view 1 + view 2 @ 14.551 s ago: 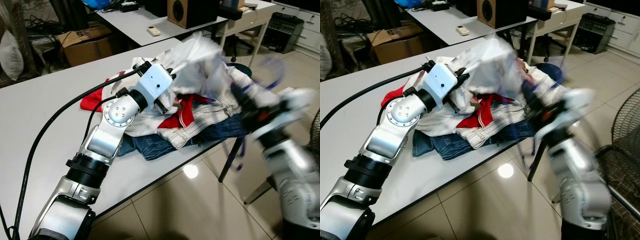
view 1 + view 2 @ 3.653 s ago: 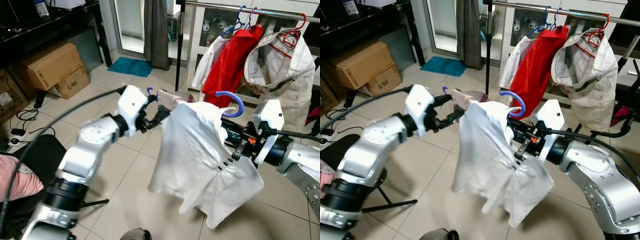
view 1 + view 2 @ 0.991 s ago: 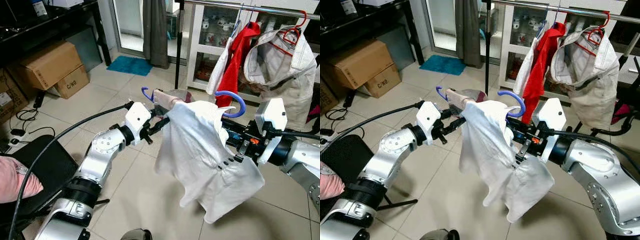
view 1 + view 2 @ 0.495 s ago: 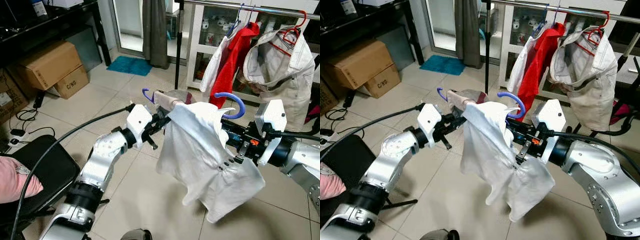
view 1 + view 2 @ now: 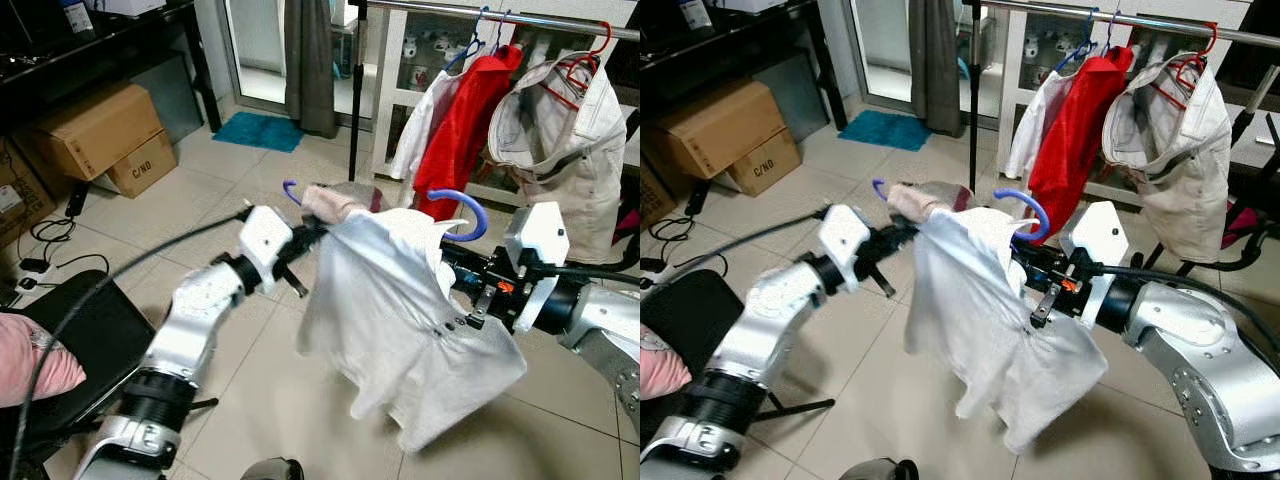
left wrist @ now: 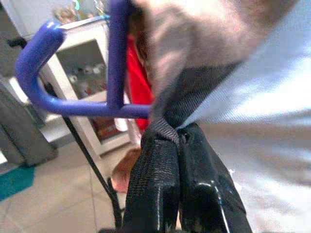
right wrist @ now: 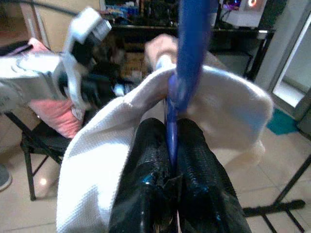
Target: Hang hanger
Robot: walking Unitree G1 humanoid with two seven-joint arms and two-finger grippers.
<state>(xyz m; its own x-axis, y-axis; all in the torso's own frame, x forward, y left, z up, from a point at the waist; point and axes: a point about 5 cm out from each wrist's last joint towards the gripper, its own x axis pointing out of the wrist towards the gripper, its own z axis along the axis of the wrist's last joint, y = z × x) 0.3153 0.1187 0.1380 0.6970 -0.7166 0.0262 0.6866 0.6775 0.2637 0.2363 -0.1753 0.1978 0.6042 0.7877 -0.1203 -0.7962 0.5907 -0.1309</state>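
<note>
Tiled room with cardboard boxes (image 5: 92, 140) at the far left, a teal mat (image 5: 258, 131) by a doorway, and a clothes rail (image 5: 500, 17) across the upper right in front of a white cabinet. A black chair seat (image 5: 60, 350) bearing a pink cushion (image 5: 30, 358) occupies the lower left corner.

Left gripper (image 5: 300, 238): raised at centre-left, its 2 black fingers (image 6: 165, 189) pressed together on a fold of dark fabric at one end of the white shirt (image 5: 400, 330), beside a pinkish bundle of cloth (image 5: 325, 203) and a small blue hook end (image 5: 290, 188).

The white shirt is draped over the blue hanger (image 5: 462, 205) and hangs in the air between the 2 grippers, above the floor and clear of the rail. The hanger's curved hook rises above the shirt collar, just in front of the garments on the rail.

Right gripper (image 5: 462, 270): at centre-right, its 2 fingers (image 7: 194, 179) clamped on the blue hanger's shaft where it emerges from the shirt.

On the rail, from left to right: a white garment (image 5: 425, 125), a red garment (image 5: 470, 120) on a blue hanger, and a beige garment (image 5: 560, 150) on a red hanger (image 5: 590, 55).
</note>
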